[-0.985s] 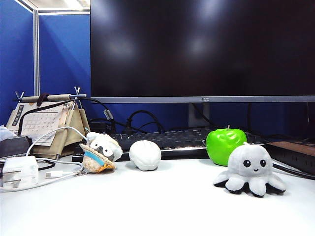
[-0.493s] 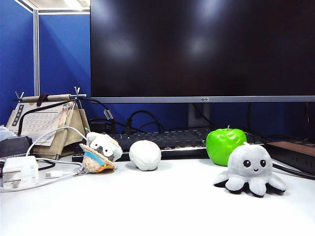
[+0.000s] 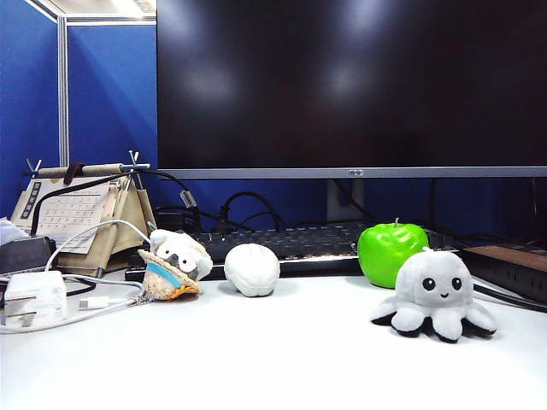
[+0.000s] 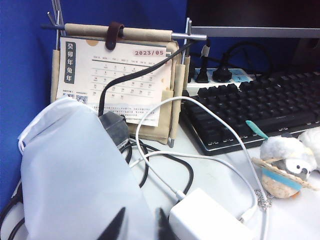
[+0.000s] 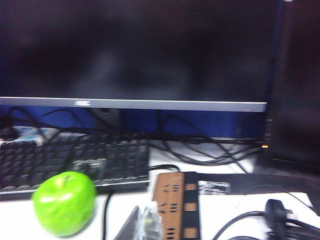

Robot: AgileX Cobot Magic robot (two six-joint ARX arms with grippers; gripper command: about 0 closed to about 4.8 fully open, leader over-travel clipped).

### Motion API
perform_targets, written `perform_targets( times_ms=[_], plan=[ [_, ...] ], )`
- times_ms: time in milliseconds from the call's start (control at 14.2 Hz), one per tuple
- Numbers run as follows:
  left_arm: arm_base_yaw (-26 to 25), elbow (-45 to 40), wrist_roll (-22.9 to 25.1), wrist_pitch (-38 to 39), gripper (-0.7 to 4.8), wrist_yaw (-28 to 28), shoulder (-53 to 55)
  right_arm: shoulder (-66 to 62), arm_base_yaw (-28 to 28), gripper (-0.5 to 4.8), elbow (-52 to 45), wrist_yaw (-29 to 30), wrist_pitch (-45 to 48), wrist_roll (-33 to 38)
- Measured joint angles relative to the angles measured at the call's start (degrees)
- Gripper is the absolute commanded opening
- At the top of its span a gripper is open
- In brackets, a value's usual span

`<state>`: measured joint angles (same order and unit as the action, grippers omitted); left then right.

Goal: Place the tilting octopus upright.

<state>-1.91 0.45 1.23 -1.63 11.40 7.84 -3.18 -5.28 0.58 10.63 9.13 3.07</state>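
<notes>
Since the octopus [image 3: 434,295] sits on its tentacles, face forward, on the white desk [image 3: 282,359] just in front of the green apple [image 3: 391,253], I judge the righting done; nothing touches it. My left gripper [image 4: 136,225] shows only two dark fingertips, spread apart, empty, near the white charger [image 4: 207,220] and calendar [image 4: 116,80], well apart from the toy. My right gripper [image 5: 139,225] is pressed together, holding nothing, near the apple and power strip [image 5: 176,205]. Neither arm appears in the exterior view. What is left: likely only parking the arms.
</notes>
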Motion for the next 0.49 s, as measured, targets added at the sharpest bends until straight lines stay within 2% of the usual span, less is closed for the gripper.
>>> perform_targets(
  times_ms=[493],
  plan=[
    [0.00, 0.00, 0.00, 0.02, 0.80, 0.00, 0.00, 0.74, -0.02, -0.05, 0.00, -0.13, 0.00, -0.11]
  ],
)
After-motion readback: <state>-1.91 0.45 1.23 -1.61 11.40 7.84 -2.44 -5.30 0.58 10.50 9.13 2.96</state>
